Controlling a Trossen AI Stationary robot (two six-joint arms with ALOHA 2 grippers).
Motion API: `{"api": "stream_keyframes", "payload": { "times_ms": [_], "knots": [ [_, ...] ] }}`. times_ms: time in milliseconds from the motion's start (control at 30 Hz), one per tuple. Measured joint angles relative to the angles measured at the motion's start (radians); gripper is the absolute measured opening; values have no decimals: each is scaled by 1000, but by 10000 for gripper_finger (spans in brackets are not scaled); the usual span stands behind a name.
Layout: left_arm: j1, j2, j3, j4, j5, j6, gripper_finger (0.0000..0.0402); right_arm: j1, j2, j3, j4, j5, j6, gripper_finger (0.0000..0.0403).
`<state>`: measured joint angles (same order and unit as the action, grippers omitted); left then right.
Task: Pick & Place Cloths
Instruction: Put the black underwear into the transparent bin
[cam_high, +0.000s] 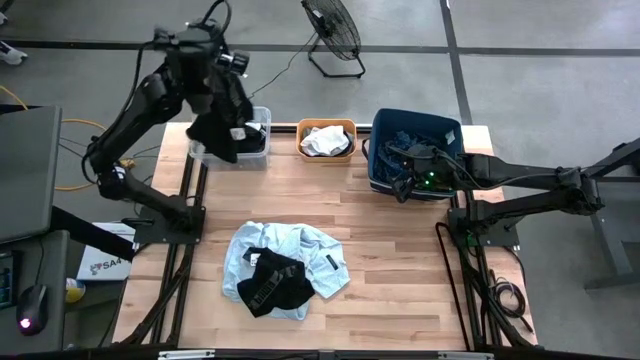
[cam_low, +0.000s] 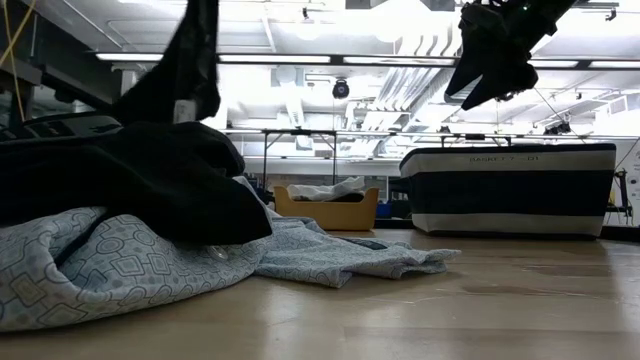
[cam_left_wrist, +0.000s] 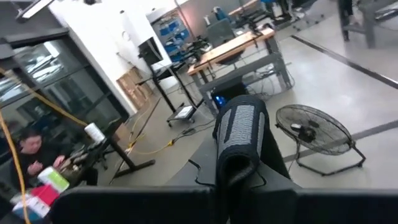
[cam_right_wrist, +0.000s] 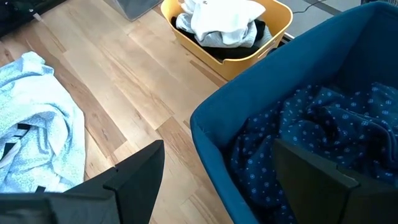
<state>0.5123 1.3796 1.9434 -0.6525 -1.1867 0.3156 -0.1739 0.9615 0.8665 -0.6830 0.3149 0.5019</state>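
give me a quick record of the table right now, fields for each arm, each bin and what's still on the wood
left end effector: shut on black cloth, above clear bin
right end effector: open, over blue bin
blue bin: navy dotted cloth
orange bin: white cloth
on the wood: light blue cloth with a second black cloth on top
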Motion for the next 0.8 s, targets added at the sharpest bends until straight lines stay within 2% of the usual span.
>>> {"api": "stream_keyframes", "payload": {
  "times_ms": [300,400,500,667,800],
  "knots": [
    [108,39,0,44,106,105,1,0,0,0,0,0,-9,289],
    [145,40,0,5,133,98,1,0,0,0,0,0,-4,289],
    [157,39,0,-116,157,20,1,0,0,0,0,0,-4,289],
    [155,40,0,-413,203,-189,1,0,0,0,-1,0,-3,289],
    [156,40,0,-617,318,-361,1,0,0,0,0,0,-1,289]
  ]
}}
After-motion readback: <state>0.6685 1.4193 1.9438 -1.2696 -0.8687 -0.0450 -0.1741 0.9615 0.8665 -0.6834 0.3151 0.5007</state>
